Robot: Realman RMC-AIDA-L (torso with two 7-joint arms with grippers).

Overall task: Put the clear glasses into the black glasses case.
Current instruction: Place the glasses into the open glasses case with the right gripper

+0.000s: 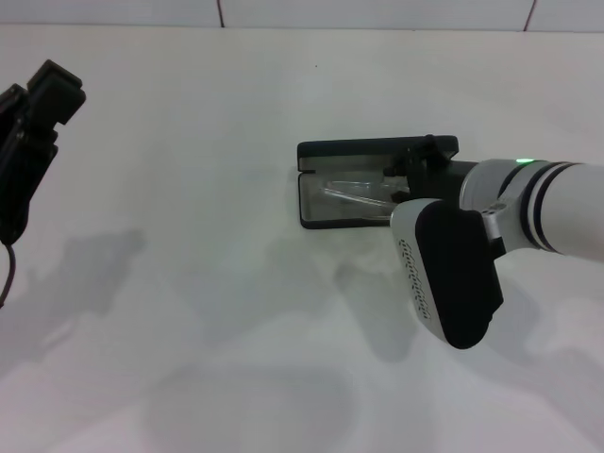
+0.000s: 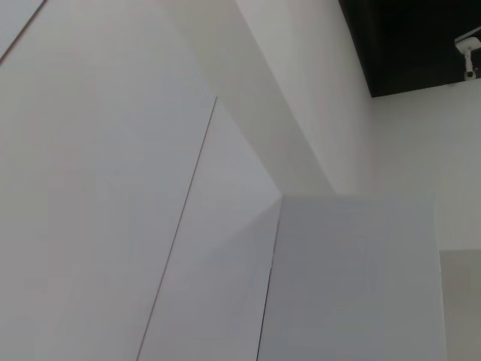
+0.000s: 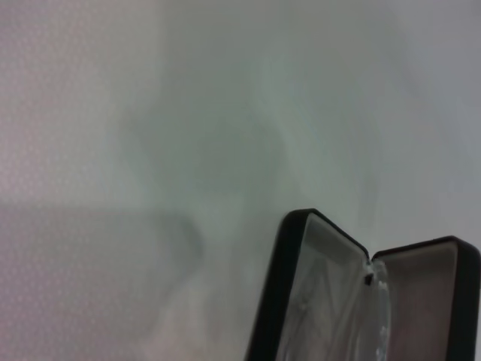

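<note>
The black glasses case (image 1: 368, 149) lies open in the middle of the white table, its lid folded back toward the far side. The clear glasses (image 1: 354, 194) lie inside its grey-lined tray. My right gripper (image 1: 412, 177) reaches in at the case's right end, over the tray and next to the glasses, with the wrist hiding that end. In the right wrist view the case (image 3: 279, 301) shows close up with the glasses (image 3: 338, 301) resting in it. My left gripper (image 1: 38, 99) is parked, raised at the table's far left, well away from the case.
The white table (image 1: 189, 236) spreads around the case, with the arms' shadows on it. A tiled wall edge (image 1: 283, 14) runs along the back. The left wrist view holds white wall panels (image 2: 113, 188) and a dark area at the top right.
</note>
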